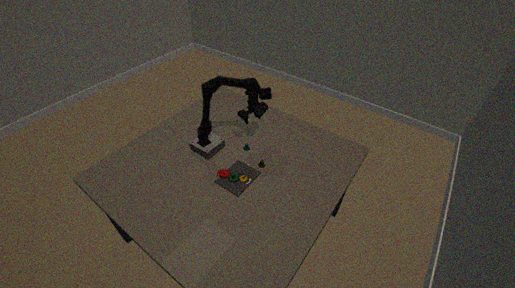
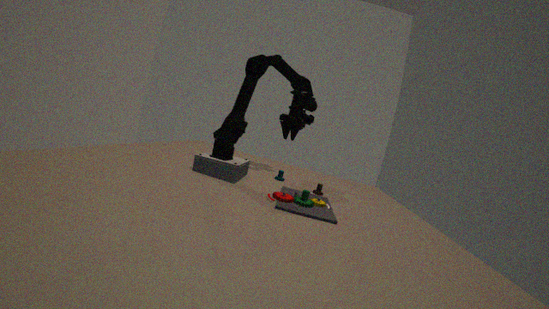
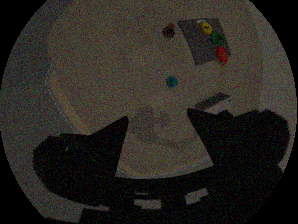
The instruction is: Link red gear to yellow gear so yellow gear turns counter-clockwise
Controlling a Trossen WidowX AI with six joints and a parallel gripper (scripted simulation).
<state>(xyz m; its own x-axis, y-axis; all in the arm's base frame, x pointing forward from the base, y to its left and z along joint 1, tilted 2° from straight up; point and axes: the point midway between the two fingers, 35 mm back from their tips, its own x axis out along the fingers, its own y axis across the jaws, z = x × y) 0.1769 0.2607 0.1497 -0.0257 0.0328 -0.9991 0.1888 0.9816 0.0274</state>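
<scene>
Pincer (image 1: 251, 119) (image 2: 289, 138) (image 3: 157, 115) gapes above the table, away from the green gear (image 1: 233, 177) (image 2: 304, 201) (image 3: 217, 38).

Green gear (image 1: 233, 177) (image 2: 304, 202) (image 3: 217, 38), brown gear (image 1: 262, 164) (image 2: 318, 191) (image 3: 169, 31).

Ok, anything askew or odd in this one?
Nothing stands out: the green gear looks level between the red gear and yellow gear; both loose gears stand upright off the board.
</scene>
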